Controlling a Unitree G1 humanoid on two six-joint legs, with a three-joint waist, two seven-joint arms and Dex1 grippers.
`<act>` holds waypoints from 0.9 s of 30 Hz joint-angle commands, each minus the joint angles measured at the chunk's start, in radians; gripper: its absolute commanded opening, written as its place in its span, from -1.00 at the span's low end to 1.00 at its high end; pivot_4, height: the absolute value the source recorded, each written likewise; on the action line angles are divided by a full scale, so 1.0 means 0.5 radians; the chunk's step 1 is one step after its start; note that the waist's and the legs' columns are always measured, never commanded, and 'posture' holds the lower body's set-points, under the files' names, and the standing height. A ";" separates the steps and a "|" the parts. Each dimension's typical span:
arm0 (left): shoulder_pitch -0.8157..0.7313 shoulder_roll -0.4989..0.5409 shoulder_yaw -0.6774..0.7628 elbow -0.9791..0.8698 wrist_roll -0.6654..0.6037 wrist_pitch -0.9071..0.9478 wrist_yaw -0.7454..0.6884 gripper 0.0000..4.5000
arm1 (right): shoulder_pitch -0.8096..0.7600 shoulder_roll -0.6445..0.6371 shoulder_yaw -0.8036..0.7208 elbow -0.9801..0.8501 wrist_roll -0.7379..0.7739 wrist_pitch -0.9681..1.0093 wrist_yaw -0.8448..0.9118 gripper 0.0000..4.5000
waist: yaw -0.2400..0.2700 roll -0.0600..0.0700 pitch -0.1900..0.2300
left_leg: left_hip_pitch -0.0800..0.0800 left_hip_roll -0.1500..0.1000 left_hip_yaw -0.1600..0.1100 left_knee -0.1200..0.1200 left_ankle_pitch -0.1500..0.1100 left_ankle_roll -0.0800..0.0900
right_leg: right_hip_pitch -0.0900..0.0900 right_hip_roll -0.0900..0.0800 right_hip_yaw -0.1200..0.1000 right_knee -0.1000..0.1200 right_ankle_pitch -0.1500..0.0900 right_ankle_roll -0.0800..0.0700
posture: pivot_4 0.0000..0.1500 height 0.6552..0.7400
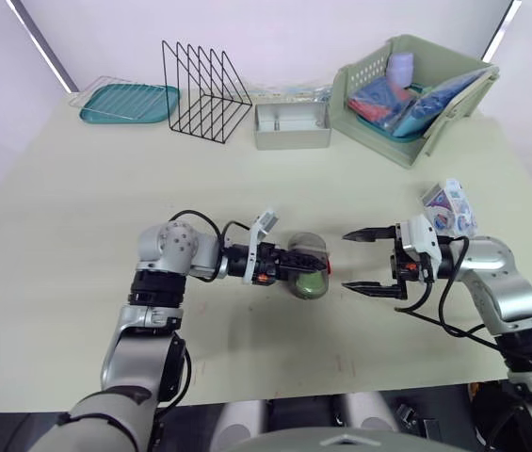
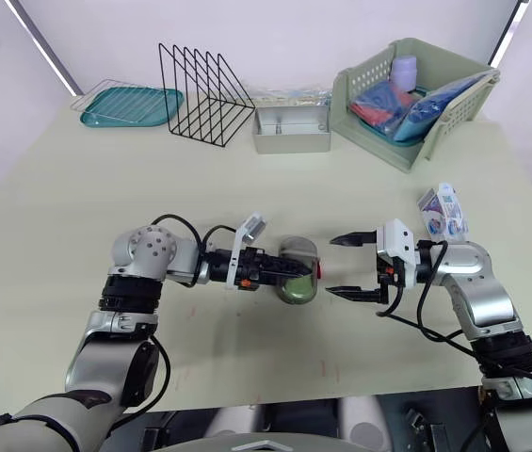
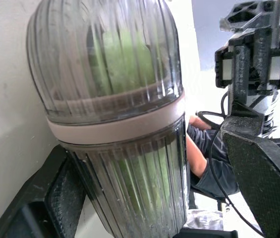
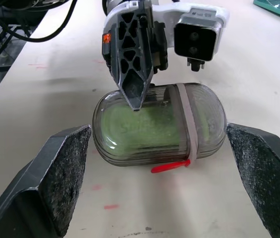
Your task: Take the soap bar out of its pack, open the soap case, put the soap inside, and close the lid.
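The soap case (image 4: 144,129) is a clear grey oval lying on its side on the table, lid closed along a pale band, with the green soap (image 3: 120,59) inside. My left gripper (image 1: 314,266) reaches in from the left and straddles the case. One of its fingers (image 3: 35,198) touches the case and the other stands a little off it, so it is open. Just right of the case, my right gripper (image 1: 351,261) is wide open and points at it without touching. The white and blue soap pack (image 1: 449,207) lies behind my right wrist.
Along the back of the table are a teal tray (image 1: 129,104), a black wire rack (image 1: 204,89), a small grey box (image 1: 291,127) and a green basket (image 1: 364,104) with several items. The table's front edge is close below both arms.
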 commanded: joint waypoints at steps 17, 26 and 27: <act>0.796 0.662 -0.168 -0.645 1.024 -2.652 -0.392 0.95 | 0.022 -0.034 -0.174 0.300 -0.030 -0.062 -0.129 1.00 | 0.064 0.000 0.002 | -0.005 0.008 0.006 -0.012 -0.003 0.004 | -0.006 -0.005 0.011 -0.018 0.001 -0.001 | 1.00 1.00; 0.957 0.475 -0.086 -0.620 1.190 -2.933 -0.162 0.95 | 0.110 0.068 -0.296 0.347 0.012 -0.055 -0.329 1.00 | 0.056 0.000 0.002 | -0.006 0.006 0.009 -0.012 -0.004 0.007 | -0.006 -0.006 0.006 -0.017 0.001 0.000 | 1.00 1.00; 0.964 0.470 -0.092 -0.614 1.206 -2.919 -0.143 0.95 | 0.112 0.074 -0.306 0.357 0.012 -0.061 -0.338 1.00 | 0.055 0.000 0.002 | -0.005 0.005 0.012 -0.012 -0.004 0.007 | -0.006 -0.004 0.006 -0.016 0.001 0.000 | 1.00 1.00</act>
